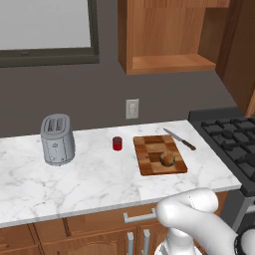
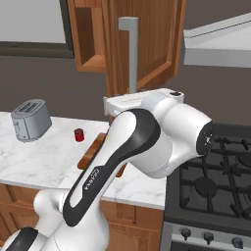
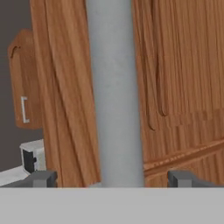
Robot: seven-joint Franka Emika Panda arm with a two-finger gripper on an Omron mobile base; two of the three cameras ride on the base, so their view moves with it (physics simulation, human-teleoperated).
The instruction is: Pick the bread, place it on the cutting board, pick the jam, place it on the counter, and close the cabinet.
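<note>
Closing the cabinet [image 2: 147,44] is the step in hand; its door stands swung out from the wall, the open shelf [image 1: 169,63] behind it bare; the long silver handle [image 3: 114,92] runs straight up the middle of my hand view, right in front of my pincer [image 3: 113,178]; jaws spread wide, one tip either side of the bar, gripping nothing; can't tell if a tip touches it. Bread [image 1: 167,159] already sits on the cutting board [image 1: 149,164]; jam [image 1: 117,143] stands on the counter [image 1: 89,179] just left of the board, toaster [image 1: 57,139] further left, knife [image 1: 179,139] beside the board's far corner; so pick-and-place looks done, door is what's left. Next move, my read: press against the door face or handle and sweep it along its hinge arc toward the frame; follow the arc, not a straight line, or the tips slide off the bar.
</note>
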